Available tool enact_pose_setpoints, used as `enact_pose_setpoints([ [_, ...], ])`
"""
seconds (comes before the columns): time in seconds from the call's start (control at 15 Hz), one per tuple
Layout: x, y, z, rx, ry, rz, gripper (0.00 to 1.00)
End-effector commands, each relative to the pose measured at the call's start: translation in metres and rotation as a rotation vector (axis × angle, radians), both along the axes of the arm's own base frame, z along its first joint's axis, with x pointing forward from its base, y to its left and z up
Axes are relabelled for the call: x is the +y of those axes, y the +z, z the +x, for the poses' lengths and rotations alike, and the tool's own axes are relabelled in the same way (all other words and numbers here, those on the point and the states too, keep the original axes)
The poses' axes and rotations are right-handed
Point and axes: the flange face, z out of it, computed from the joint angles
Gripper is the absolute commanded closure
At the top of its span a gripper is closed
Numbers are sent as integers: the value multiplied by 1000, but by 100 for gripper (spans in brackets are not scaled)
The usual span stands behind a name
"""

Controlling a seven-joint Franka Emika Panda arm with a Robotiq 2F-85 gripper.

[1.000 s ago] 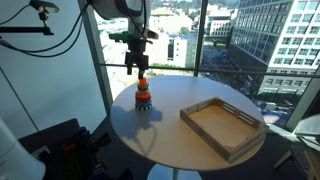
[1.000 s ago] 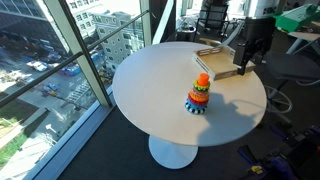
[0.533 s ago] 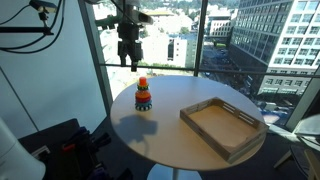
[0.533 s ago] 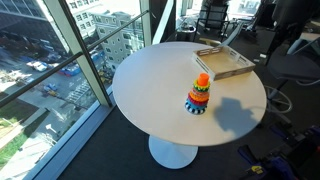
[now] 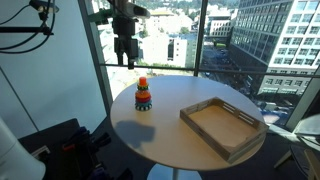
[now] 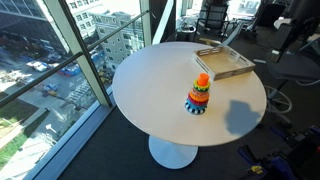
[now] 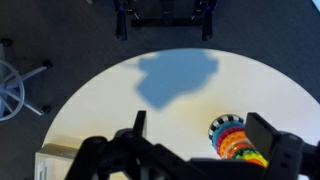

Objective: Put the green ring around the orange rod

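Your gripper (image 5: 125, 58) hangs high over the round white table (image 5: 160, 140), well above the ring stack (image 5: 143, 96), w/ clear air btw the two. In the wrist view the gripper (image 7: 200, 128) has its fingers (image 7: 265, 137) spread wide apart. Bare table top shows btw them, and they pinch nothing.

The task's green ring (image 6: 197, 101) sits on the stack. It's threaded on w/ the other coloured rings, high up and approx just below the orange rod tip. It's tiny in the ext. views, so you can't be sure of the exact ring order. The orange rod (image 6: 203, 79) stands upright, and its tip pokes out above the top ring in both exterior views.

From the wrist cam you look down on the stack as a slanted column of coloured rings. It sits low in the pic, close by one finger and not centred btw the two.

The wooden tray (image 5: 222, 126) lies flat on the table, apart from the stack and nearer the opposite edge. One corner of it shows at the bottom edge of the wrist view.

A dark shadow (image 7: 178, 75) falls on the table top in the wrist view, well clear of the stack.

The table stands next to floor-to-ceiling windows (image 6: 60, 60) w/ city bldgs outside. In that exterior view you can't pick out the gripper among the dark shapes at the top corner.
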Motion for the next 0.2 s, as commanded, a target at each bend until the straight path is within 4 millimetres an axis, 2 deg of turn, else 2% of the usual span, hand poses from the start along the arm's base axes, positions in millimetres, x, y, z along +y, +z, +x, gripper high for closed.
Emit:
enact_pose_setpoints([
  [0.0, 0, 0, 0, 1, 0, 0, 0],
  [0.13, 0, 0, 0, 2, 0, 0, 0],
])
